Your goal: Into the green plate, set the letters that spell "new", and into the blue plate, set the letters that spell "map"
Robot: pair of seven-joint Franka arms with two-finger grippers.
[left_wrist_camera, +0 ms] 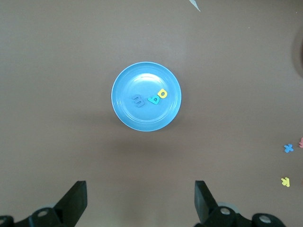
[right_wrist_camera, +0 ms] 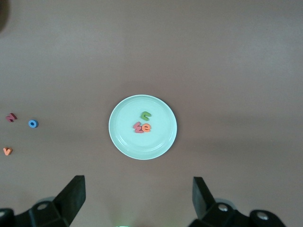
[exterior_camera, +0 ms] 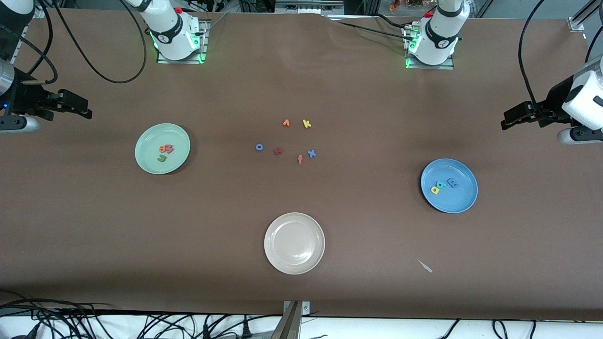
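Cream plate sits empty nearest us. Farther off, green plate holds n, e, w; blue plate holds m, a, p. Left gripper and right gripper hover above their plates, fingers apart, holding nothing.

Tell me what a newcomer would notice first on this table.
Three plates stand out: the green plate toward the right arm's end, holding three small letters, the blue plate toward the left arm's end, holding three more, and a bare cream-white plate nearest the front camera. Six loose letters lie scattered mid-table. The left hand and right hand hang open, each high above one filled plate.
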